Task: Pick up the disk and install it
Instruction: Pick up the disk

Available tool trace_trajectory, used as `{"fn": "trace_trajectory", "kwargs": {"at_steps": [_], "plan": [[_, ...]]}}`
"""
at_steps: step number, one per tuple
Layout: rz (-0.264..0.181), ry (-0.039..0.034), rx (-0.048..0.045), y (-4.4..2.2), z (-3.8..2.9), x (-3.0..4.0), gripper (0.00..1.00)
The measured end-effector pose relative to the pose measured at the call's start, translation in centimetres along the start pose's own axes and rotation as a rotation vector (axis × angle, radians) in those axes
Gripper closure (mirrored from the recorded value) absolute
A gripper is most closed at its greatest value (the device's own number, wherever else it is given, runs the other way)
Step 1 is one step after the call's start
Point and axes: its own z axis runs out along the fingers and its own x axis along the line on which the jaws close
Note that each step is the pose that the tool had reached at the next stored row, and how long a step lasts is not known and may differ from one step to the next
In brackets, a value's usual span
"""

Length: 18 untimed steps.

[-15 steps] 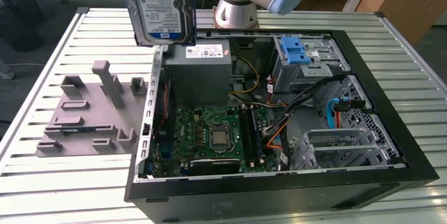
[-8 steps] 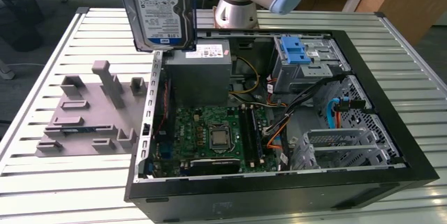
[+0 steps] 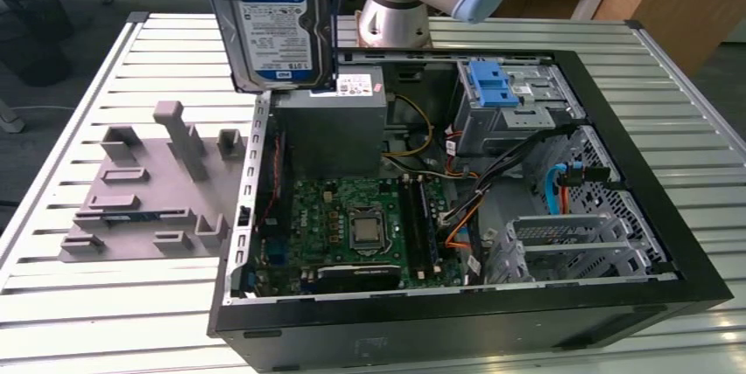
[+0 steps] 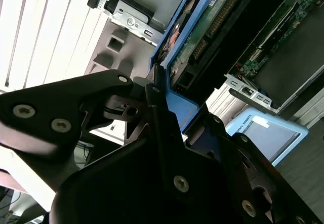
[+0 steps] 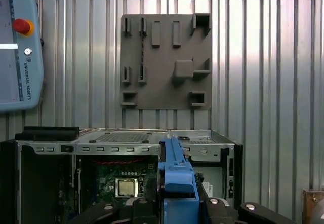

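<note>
The disk (image 3: 276,29), a silver drive with a white-and-blue label in a blue bracket, hangs upright in the air in the exterior view, above the far-left corner of the open computer case (image 3: 652,243). In both wrist views my gripper (image 5: 177,206) is shut on the disk's blue bracket (image 5: 174,176), with a black finger on each side. The second wrist view shows the gripper (image 4: 163,105) clamped on the bracket edge (image 4: 178,110), and the disk's green circuit side (image 4: 202,31) beyond it.
The case lies open on a slatted metal table (image 3: 105,322), with a motherboard (image 3: 362,225), a grey power-supply box (image 3: 332,129), a blue-latched drive bay (image 3: 495,86) and loose cables. A grey fixture board (image 3: 152,186) lies at the exterior view's left. A teach pendant (image 5: 17,46) lies on the table.
</note>
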Motion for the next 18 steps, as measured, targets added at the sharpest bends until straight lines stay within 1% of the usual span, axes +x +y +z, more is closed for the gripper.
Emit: {"fn": "trace_trajectory", "kwargs": {"at_steps": [6, 7, 11, 12, 16, 18], "plan": [[0.000, 0.0002, 0.0050, -0.59, 0.04, 0.12, 0.64], [0.000, 0.0002, 0.0085, -0.62, 0.05, 0.18, 0.64], [0.000, 0.0000, 0.0327, -0.66, 0.07, 0.46, 0.64], [0.000, 0.0001, 0.0349, -0.69, 0.09, 0.54, 0.64], [0.000, 0.0033, 0.0352, -1.06, 0.18, 0.82, 0.64], [0.000, 0.0036, 0.0353, -1.25, 0.25, 1.02, 0.64]]}}
